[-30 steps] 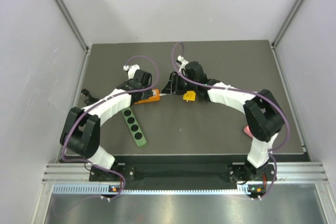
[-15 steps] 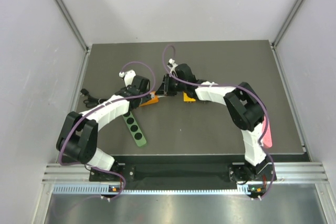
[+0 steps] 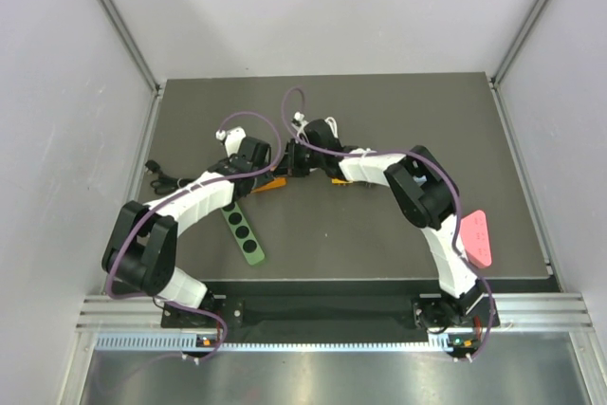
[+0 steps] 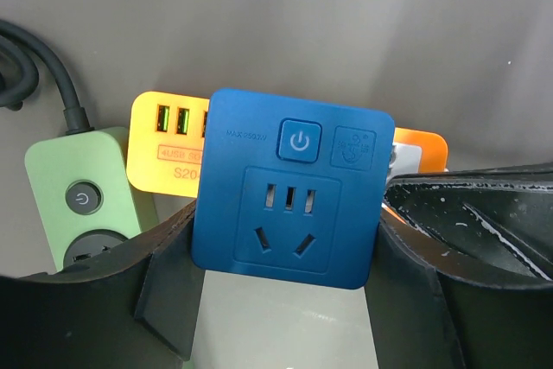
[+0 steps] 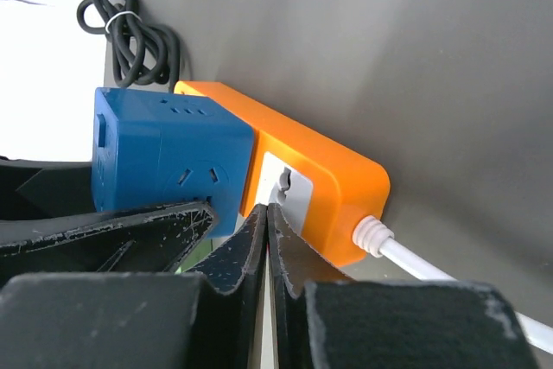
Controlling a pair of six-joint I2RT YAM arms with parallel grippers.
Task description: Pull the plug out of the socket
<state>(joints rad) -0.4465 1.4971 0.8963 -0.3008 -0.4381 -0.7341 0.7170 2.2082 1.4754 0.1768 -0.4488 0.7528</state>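
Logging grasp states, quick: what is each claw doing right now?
Left claw: closed on the blue cube adapter.
Right claw: closed, nothing visible between its fingers, tips at the orange power strip.

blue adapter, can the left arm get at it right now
Probably yes: the blue adapter sits between the fingers of the left end effector. The right end effector, shut, is at the seam with the orange power strip, off the sides those fingers face.

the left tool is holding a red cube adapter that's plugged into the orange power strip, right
Not red: the plastic cube adapter in the left tool is blue, as the left wrist view shows. It is indeed plugged into the orange plastic power strip.
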